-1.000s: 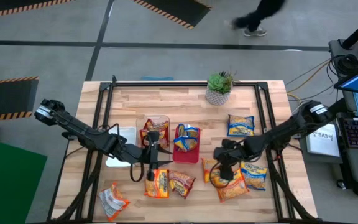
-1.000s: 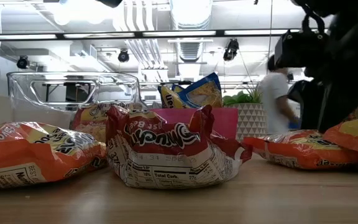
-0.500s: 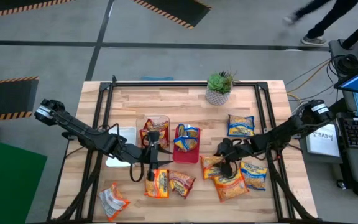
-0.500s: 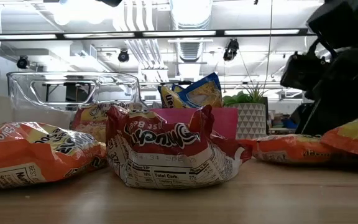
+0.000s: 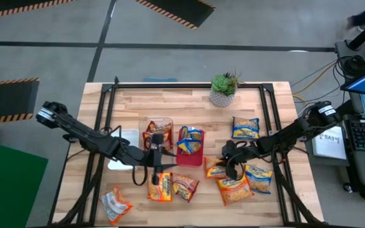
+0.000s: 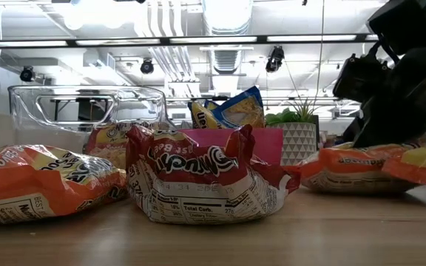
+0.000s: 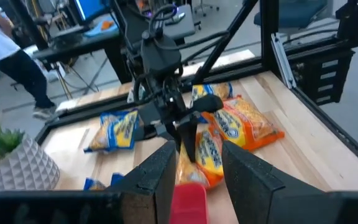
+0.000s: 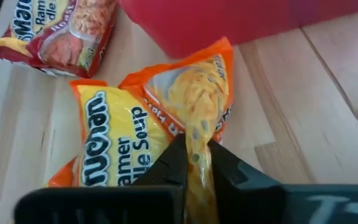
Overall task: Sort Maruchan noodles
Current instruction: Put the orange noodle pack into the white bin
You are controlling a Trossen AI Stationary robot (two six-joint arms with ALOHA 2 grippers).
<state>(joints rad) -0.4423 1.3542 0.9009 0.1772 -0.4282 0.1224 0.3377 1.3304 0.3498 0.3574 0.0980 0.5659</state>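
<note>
The right end effector is pinched tight on the edge of an orange noodle packet, which lies on the desk just right of the red tray, partly over a second orange packet. The left end effector hovers partly open, holding nothing, above the gap between the clear tray and the packets at the desk's front. A blue packet sits in the red tray; another blue packet lies toward the right rear, near the potted plant.
</note>
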